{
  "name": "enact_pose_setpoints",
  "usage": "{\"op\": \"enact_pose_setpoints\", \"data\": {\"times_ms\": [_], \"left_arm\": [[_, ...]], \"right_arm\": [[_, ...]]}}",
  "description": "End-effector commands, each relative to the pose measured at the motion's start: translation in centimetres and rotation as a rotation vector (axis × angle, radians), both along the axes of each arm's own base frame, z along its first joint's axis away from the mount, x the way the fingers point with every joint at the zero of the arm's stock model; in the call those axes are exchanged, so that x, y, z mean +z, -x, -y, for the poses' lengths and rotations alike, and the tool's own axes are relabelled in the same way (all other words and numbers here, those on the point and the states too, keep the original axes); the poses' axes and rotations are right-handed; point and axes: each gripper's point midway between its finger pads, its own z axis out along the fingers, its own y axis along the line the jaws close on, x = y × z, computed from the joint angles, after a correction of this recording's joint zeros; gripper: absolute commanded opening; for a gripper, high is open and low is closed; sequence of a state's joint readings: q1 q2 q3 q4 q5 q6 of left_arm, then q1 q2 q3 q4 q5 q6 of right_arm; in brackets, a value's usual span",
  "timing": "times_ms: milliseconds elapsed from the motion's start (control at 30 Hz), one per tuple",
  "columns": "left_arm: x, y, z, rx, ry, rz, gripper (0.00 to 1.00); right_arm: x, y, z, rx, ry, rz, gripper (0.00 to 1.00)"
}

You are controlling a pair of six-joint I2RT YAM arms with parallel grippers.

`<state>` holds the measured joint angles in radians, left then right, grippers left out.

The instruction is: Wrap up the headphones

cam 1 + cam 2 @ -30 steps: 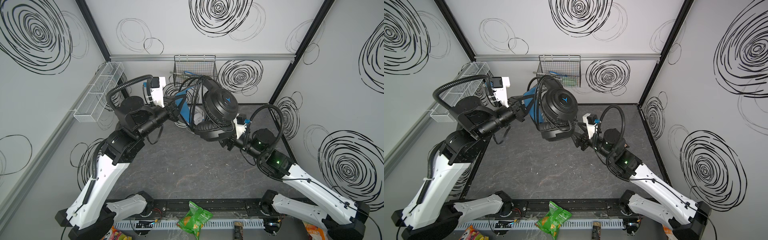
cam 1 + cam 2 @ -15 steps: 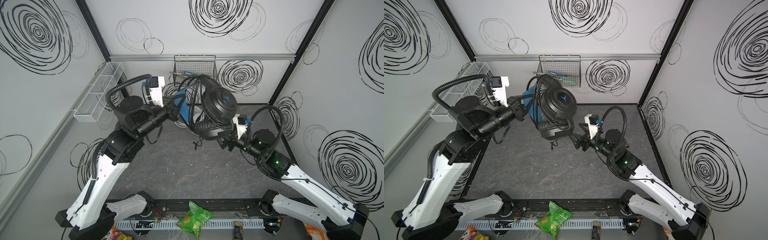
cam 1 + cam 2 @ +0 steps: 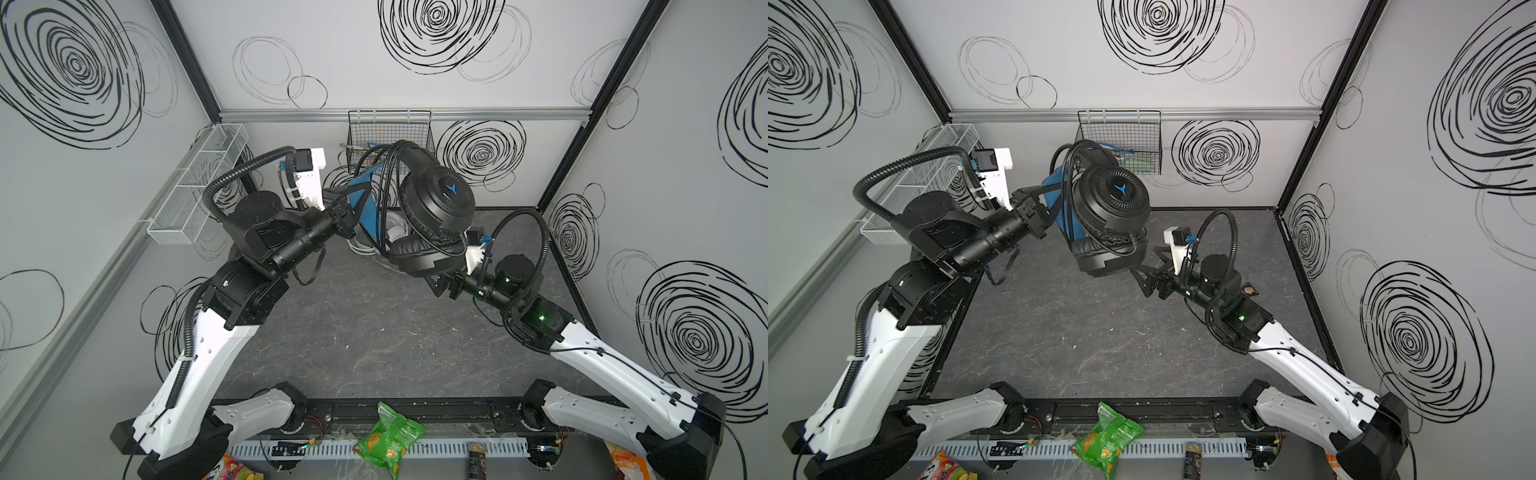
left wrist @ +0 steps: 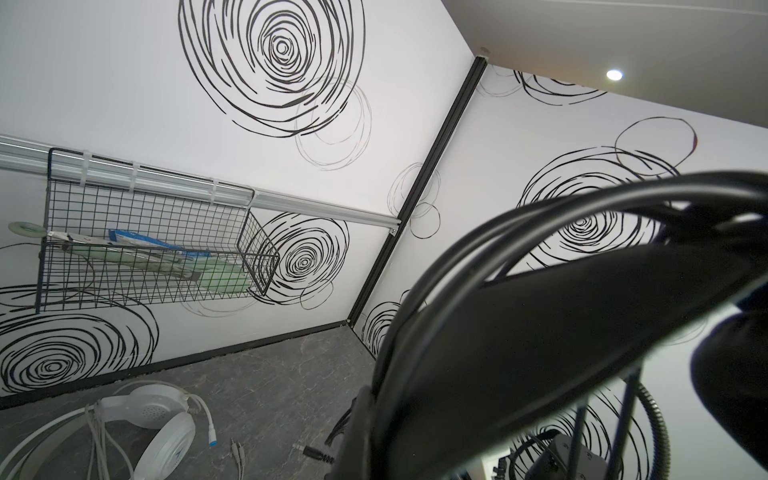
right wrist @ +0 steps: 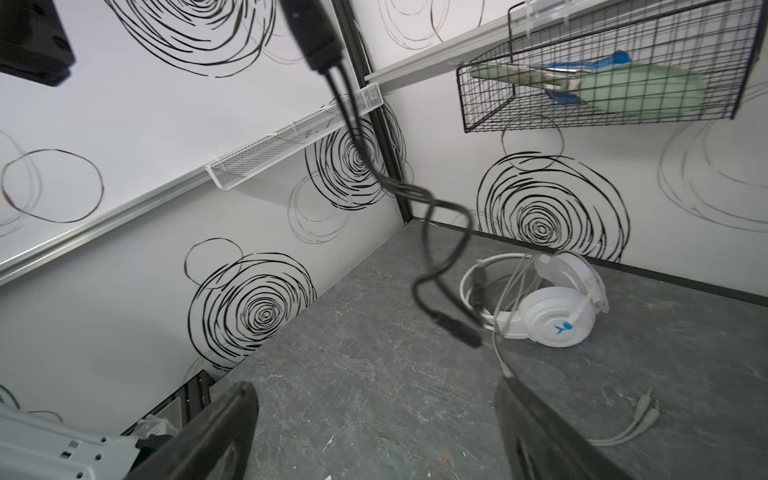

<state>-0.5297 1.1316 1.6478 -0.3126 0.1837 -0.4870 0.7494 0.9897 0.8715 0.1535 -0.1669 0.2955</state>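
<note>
The right hand [image 5: 374, 384] now gapes empty, cable tail [image 5: 428, 232] dropped; left hand [image 3: 358, 193] clamps the black headphones [image 3: 436, 199], nearly wound; white headphones [image 5: 557, 316] lie at twelve o'clock.

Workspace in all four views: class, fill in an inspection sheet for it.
Surface: grey marbled tabletop.
Job's things: black headphones held aloft; white headphones lying at the back.
Clutter: green snack bag on the front rail.
Grippers: left gripper shut on the black headphones; right gripper open, empty.
Cables: black cable looped over the black headphones, tail dangling; white cable loose on the tabletop.
Surroundings: wire basket and mesh tray on the walls.
</note>
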Motion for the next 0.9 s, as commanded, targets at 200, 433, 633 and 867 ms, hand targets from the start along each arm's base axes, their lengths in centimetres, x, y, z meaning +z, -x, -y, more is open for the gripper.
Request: {"op": "enact_pose_setpoints", "data": {"times_ms": [200, 433, 633, 867], "left_arm": [[5.0, 1.2, -0.6, -0.023, 0.126, 0.116, 0.0], [4.9, 1.0, -0.6, -0.022, 0.123, 0.114, 0.0], [5.0, 0.8, -0.2, -0.038, 0.128, 0.115, 0.0], [5.0, 0.6, 0.0, -0.041, 0.133, 0.109, 0.0]], "right_arm": [[2.1, 1.3, -1.6, 0.148, -0.041, 0.063, 0.95], [2.5, 4.3, -2.5, 0.306, -0.075, 0.088, 0.96], [1.7, 3.8, -2.7, 0.291, -0.09, 0.064, 0.97], [1.3, -0.2, -1.7, 0.117, -0.055, 0.072, 0.97]]}}
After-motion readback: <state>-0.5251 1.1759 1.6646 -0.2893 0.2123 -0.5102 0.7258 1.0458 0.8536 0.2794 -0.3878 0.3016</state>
